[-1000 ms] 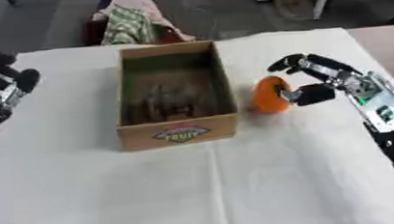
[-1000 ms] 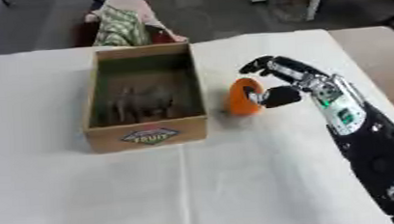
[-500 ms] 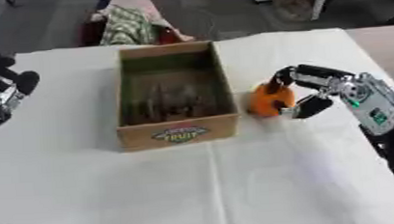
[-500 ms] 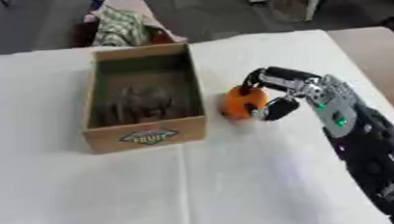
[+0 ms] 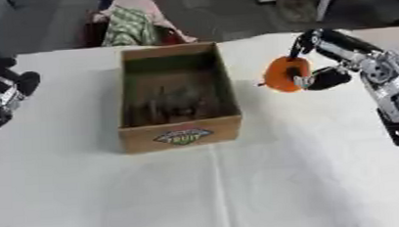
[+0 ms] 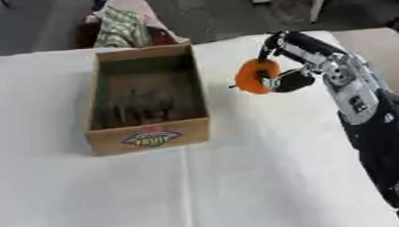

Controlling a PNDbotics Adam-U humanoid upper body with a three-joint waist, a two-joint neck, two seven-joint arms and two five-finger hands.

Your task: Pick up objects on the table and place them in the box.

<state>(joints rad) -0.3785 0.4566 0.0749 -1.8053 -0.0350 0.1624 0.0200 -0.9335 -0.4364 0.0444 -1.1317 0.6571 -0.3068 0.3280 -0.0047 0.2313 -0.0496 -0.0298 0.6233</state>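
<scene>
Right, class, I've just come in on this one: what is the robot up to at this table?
The robot's right hand has its fingers curled round an orange object and holds it above the white table, just right of an open cardboard box. Some dull brownish things already lie in the box; I cannot tell what they are. The left hand rests idle at the table's left edge. The orange object is not yet in the box.

One orange object [image 5: 281,74], one cardboard box [image 5: 180,134], two hands.
</scene>
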